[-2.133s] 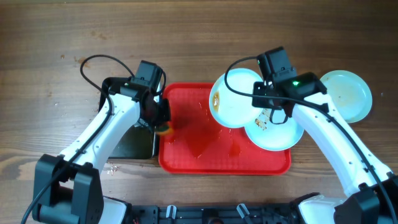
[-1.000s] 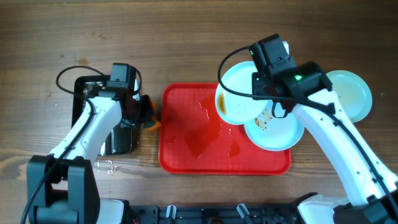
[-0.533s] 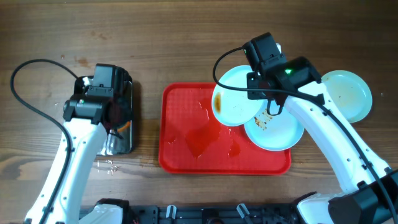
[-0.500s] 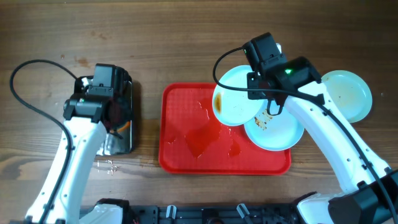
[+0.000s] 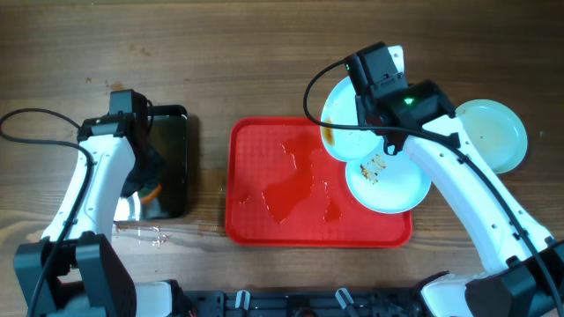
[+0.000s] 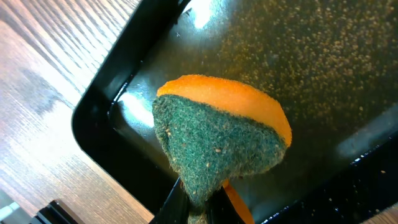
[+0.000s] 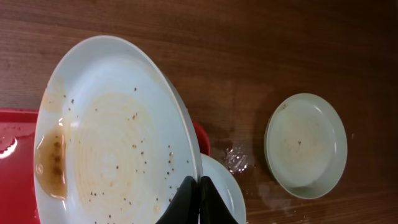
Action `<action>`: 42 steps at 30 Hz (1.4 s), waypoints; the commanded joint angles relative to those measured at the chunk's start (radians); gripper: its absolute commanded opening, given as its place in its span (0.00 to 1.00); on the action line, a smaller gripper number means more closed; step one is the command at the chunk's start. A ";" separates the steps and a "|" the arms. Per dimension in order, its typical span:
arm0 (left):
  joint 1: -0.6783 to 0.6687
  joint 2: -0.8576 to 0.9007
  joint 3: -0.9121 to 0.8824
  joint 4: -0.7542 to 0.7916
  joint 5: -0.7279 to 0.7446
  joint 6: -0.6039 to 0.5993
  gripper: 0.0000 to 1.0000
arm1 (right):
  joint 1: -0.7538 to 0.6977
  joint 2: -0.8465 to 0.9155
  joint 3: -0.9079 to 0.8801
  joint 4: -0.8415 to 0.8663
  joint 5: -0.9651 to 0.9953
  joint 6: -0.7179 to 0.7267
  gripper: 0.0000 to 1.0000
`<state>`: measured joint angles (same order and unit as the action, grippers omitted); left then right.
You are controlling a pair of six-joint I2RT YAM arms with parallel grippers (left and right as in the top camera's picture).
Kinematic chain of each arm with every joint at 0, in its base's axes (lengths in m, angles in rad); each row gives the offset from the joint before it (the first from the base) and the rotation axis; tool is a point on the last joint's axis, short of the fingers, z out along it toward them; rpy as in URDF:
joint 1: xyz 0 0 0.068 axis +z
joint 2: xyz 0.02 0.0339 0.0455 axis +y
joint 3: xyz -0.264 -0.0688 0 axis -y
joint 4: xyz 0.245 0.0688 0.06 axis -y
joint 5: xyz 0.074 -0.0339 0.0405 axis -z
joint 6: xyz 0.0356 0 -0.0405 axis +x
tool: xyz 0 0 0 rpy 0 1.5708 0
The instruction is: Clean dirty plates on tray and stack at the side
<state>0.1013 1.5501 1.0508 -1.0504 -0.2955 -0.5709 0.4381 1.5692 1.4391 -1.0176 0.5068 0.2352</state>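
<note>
Orange-green sponge (image 6: 221,143) is pinched by the left claw (image 6: 196,200), black pan (image 6: 118,99) beneath; a speckled plate (image 7: 112,130) is nipped rim-first by the right claw (image 7: 199,196).

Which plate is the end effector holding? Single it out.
The sauce-smeared plate, gripped tilted by the right end effector above the tray's far right corner. The other two lie flat: one on the tray's right end, one on the table.

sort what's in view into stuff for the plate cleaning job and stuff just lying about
For the job: held plate in the right gripper; second plate at the right end of the red tray; third plate apart at far right; sponge in the left gripper.
Lying about: black pan under the sponge; wet marks beside it.
</note>
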 commanded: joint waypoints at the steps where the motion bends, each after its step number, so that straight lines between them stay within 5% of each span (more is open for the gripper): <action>1: 0.006 0.004 -0.007 0.002 0.018 -0.017 0.04 | 0.030 0.010 0.023 0.011 0.040 -0.054 0.05; 8: 0.006 0.004 -0.006 0.002 0.023 -0.018 0.04 | 0.178 0.009 0.023 -0.111 0.045 0.129 0.05; 14: 0.006 0.004 -0.006 0.003 0.031 -0.017 0.04 | 0.240 0.009 0.023 -0.323 0.285 0.314 0.05; 21: 0.006 0.004 -0.007 0.014 0.042 -0.017 0.04 | 0.240 0.009 0.023 -0.318 0.360 0.307 0.04; 25: 0.006 0.004 -0.006 0.022 0.045 -0.016 0.04 | 0.237 0.009 0.023 -0.242 0.047 0.314 0.04; 28: 0.006 0.004 -0.007 0.023 0.056 -0.010 0.04 | 0.224 0.010 0.023 -0.218 -0.197 0.545 0.06; 30: 0.006 0.004 -0.006 0.026 0.061 -0.009 0.04 | 0.209 0.009 0.023 -0.180 -0.410 0.608 0.29; 31: 0.006 0.004 -0.007 0.026 0.063 -0.009 0.04 | 0.208 0.009 0.023 -0.146 -0.476 0.577 0.31; 33: 0.006 0.004 -0.006 0.027 0.065 -0.009 0.04 | 0.208 0.009 0.023 -0.066 -0.602 0.491 0.04; 34: 0.006 0.004 -0.006 0.028 0.072 0.002 0.04 | 0.209 0.009 0.023 -0.043 -0.660 0.473 0.07; 35: 0.006 0.004 -0.006 0.029 0.079 0.008 0.04 | 0.209 0.010 0.023 -0.037 -0.721 0.471 0.35; 37: 0.006 0.004 -0.007 0.029 0.079 0.009 0.04 | 0.209 0.010 0.023 0.009 -0.823 0.425 0.54; 39: 0.006 0.004 -0.006 0.029 0.079 0.009 0.04 | 0.209 0.011 0.023 0.013 -0.836 0.503 0.91; 42: 0.006 0.004 -0.007 0.030 0.079 0.009 0.04 | 0.208 0.012 -0.003 -0.019 -0.764 0.668 0.87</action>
<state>0.1013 1.5505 1.0500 -1.0241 -0.2214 -0.5697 0.6483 1.5700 1.4429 -1.0088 -0.2493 0.7330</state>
